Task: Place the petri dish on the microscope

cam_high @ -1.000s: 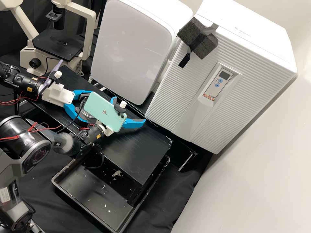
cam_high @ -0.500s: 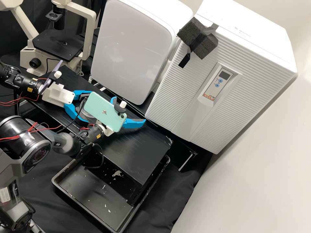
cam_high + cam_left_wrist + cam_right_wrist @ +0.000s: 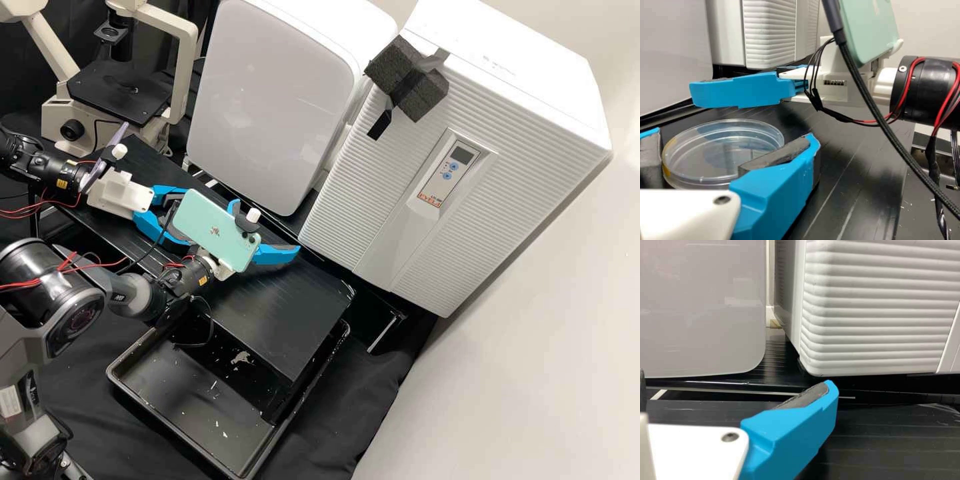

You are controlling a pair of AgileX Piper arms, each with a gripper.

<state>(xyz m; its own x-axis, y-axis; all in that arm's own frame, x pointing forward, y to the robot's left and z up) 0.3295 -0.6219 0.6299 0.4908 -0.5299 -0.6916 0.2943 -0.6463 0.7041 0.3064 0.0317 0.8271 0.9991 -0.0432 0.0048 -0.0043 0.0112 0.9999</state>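
Clear plastic petri dish [image 3: 715,150], lying flat on the black bench [image 3: 287,307], left of centre in the high view. Probably light, stiff, slick, easily cracked; best pinched gently by opposite side walls, kept level. Fingers either side of it, left claw [image 3: 735,133]; spread wide just beside, right claw [image 3: 265,229]. Beyond, upper left of the frame, microscope [image 3: 120,93].

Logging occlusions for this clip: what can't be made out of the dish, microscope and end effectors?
Dish, part of rim: left wrist view, behind the left end effector.
Whether those two touch: left wrist view, overlap hides it.
Right end effector, middle: high view, behind the phone.
Microscope, top: high view, cut off by the upper edge.
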